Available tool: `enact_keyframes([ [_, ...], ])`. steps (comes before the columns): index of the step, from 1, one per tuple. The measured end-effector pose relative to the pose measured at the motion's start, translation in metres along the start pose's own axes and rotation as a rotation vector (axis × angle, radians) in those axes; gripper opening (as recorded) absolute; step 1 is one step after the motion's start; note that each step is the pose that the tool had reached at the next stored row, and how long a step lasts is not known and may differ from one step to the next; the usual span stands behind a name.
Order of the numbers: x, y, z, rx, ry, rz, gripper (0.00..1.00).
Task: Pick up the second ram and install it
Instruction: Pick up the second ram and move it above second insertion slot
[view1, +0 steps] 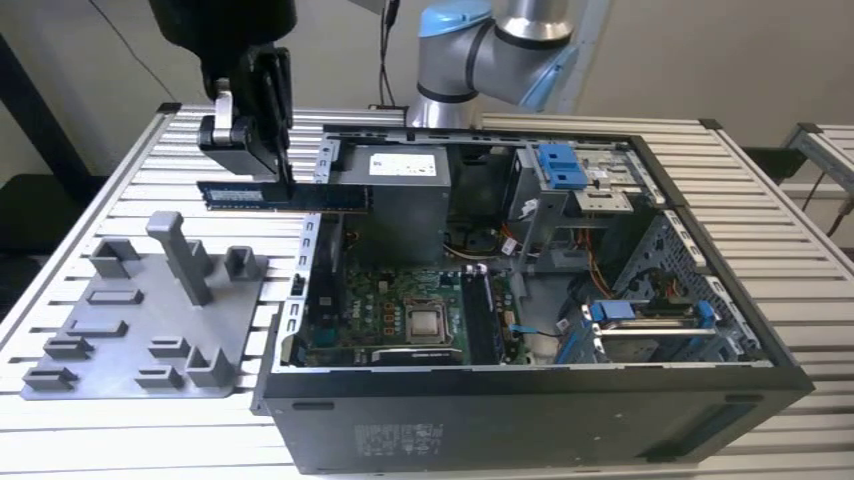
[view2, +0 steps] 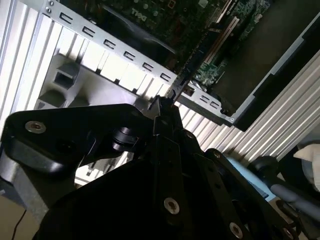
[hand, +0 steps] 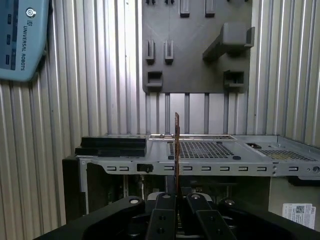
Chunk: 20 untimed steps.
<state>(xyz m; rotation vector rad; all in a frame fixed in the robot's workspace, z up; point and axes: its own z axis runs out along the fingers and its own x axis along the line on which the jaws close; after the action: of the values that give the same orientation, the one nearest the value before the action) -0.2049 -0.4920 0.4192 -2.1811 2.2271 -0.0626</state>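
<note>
step: carry | claw (view1: 286, 175) pinching 2nd memory stick (view1: 247, 195), level, by computer case (view1: 534, 410) wall | tip: hold it level, square to slot

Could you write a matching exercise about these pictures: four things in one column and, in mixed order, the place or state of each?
1 second ram
2 grey fixture plate
3 computer case
4 gripper

A open, motherboard showing
B shut on a thin board
C lying on the table, exterior view's left
D held in the air, long side level

Pairs: 1-D, 2-C, 3-A, 4-B
</note>
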Motion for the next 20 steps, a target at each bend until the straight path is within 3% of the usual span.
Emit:
enact_keyframes([
  [7, -0.0003, -0.0155, 0.0007, 0.0001, 0.0000, 0.000, 0.14],
  [20, -0.0011, -0.0506, 0.0023, 0.0000, -0.0001, 0.000, 0.14],
])
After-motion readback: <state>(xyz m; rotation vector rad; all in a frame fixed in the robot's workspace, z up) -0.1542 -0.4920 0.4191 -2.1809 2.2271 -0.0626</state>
